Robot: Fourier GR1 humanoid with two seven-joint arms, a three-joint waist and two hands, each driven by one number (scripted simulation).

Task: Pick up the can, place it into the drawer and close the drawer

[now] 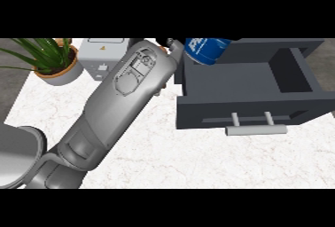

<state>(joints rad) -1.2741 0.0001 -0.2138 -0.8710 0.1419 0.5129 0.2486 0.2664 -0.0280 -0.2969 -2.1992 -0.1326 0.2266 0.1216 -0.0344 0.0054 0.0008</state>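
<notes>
The left hand (170, 43) is clasping the blue can (207, 49) above the open drawer's (216, 109) back-left corner — placing is underway, I judge — next calling for lowering inside, release, then pushing the handle (256, 129).

The left hand (171, 44), at the drawer's (248, 108) rear left corner, was mostly hidden by its forearm (124, 102) (only a dark sliver showed). The can (206, 51) beside it was cut off by the upper edge; its label was unreadable.
</notes>
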